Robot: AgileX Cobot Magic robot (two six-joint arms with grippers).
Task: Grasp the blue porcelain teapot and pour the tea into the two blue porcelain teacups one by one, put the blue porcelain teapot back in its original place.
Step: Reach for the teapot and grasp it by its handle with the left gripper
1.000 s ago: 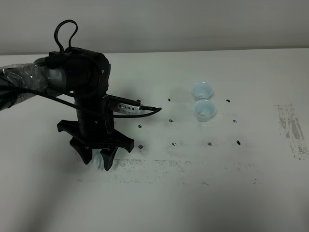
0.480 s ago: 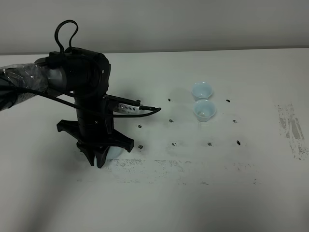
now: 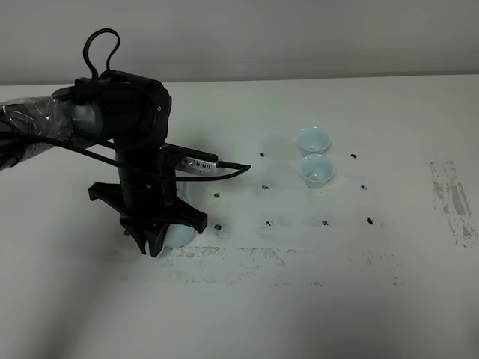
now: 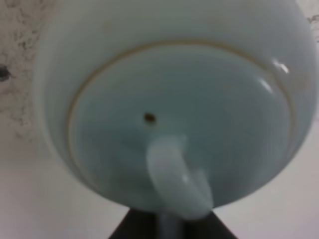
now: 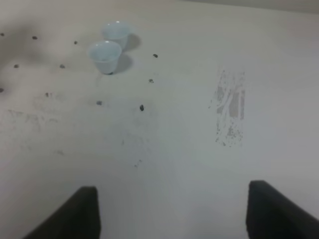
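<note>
Matte black arm point(image 3: 131, 127), looped black cable point(image 3: 102, 51), clear plastic-wrapped sleeve point(image 3: 34, 116), black left pincer point(image 3: 153, 250).

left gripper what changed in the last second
The left gripper had its jaws spread wide a second ago; they have closed on the loop handle of the blue porcelain teapot. The gripper itself barely shifted, and the two blue porcelain teacups stayed put.

— What is the table point(image 3: 359, 314) like?
— It is white and flat. It has little black spots point(image 3: 325, 222) in the middle and a gray scratchy patch point(image 3: 453, 198) at the right.
— What sits on it?
— A blue teapot point(image 3: 179, 235) at the lower left, mostly hidden. A far cup point(image 3: 313, 139) and a near cup point(image 3: 316, 170), both small and blue, stand just beside each other, right of the middle.
</note>
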